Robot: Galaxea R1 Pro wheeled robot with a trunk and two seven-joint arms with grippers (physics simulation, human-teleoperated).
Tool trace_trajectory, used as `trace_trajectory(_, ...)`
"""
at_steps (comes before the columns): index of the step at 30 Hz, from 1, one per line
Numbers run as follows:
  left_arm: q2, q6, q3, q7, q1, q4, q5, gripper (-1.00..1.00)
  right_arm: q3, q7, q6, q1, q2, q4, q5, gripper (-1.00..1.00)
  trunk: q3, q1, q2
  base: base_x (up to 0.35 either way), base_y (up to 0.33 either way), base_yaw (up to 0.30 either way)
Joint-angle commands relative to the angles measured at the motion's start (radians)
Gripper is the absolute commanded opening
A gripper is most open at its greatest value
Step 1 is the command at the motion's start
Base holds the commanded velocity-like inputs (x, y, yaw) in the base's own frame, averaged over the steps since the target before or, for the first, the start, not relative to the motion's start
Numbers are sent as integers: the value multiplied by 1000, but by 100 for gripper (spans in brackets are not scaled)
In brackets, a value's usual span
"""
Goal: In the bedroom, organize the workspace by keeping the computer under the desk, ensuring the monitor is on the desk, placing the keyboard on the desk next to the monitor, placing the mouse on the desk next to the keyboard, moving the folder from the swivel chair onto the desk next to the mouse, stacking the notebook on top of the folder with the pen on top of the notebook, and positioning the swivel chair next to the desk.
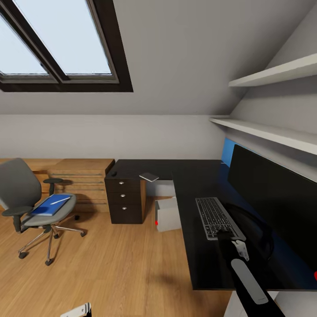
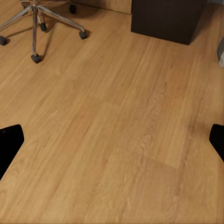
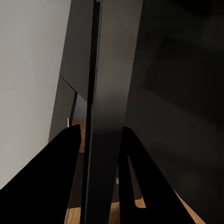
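Our right gripper [image 3: 100, 154] is clamped on the keyboard [image 1: 216, 217] at the desk's [image 1: 198, 264] front edge; our left gripper's [image 2: 112, 140] fingers are spread apart.

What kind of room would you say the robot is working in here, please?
Probably an attic home office or bedroom workspace: a sloped ceiling with a dark-framed skylight, a long black-topped corner desk carrying a wide black monitor, and a grey padded swivel chair.
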Motion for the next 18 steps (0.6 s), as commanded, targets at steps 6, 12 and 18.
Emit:
trace_trajectory(6,-2,-6,0,1,0,-1,8,100,4,-4,-7,-1,-2,-1,-10,-100,-1,0,-1,0,0,0)
trace_trajectory(12,-1,-6,0,1,1,-2,10,100,3,-6,-5,-1,-4,-2,-10,-100,-1,0,-1,0,0,0)
trace_trajectory(18,1,-5,1,1,1,0,10,100,3,-7,-4,-1,-5,-2,-11,-100,-1,0,-1,0,0,0)
